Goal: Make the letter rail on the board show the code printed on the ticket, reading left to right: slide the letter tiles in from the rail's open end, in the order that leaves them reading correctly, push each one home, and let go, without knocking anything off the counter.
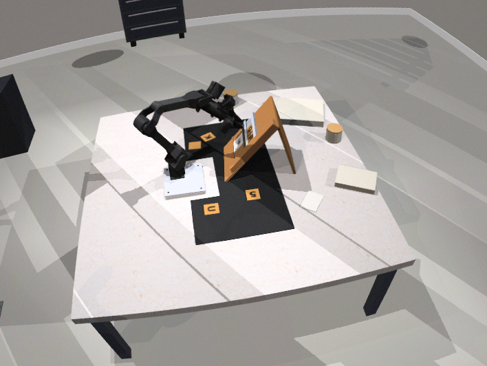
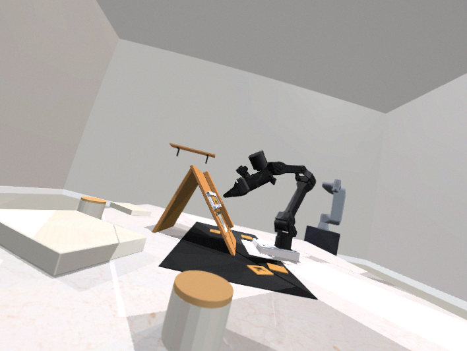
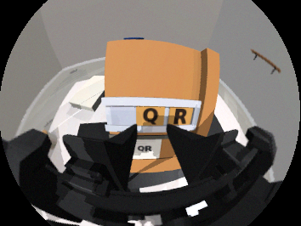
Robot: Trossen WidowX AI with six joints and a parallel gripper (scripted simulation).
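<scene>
Q and R sit in the rail, fingers parted before the board

Top view: the leaning orange board (image 1: 268, 124) (image 2: 200, 180) (image 3: 153, 72) carries the pale letter rail (image 1: 252, 119) (image 2: 210, 194) (image 3: 149, 102) on its sloping face. Flat on the black mat (image 1: 243, 228), square orange tiles marked U (image 1: 211, 208) and S (image 1: 252, 194) lie to one side of the board; two more lie across from them.

Exterior view: the gripper (image 1: 240, 123) (image 2: 225, 195) (image 3: 151, 127) points at the board, near its rail.

Wrist view: on the board, bold dark Q (image 3: 150, 115) and R (image 3: 179, 115) read upright, a narrow pale strip between them; bare rail shows left of Q. The board's ticket (image 3: 146, 148) reads QR. The gripper is released, its fingers apart, grasping nothing.
</scene>
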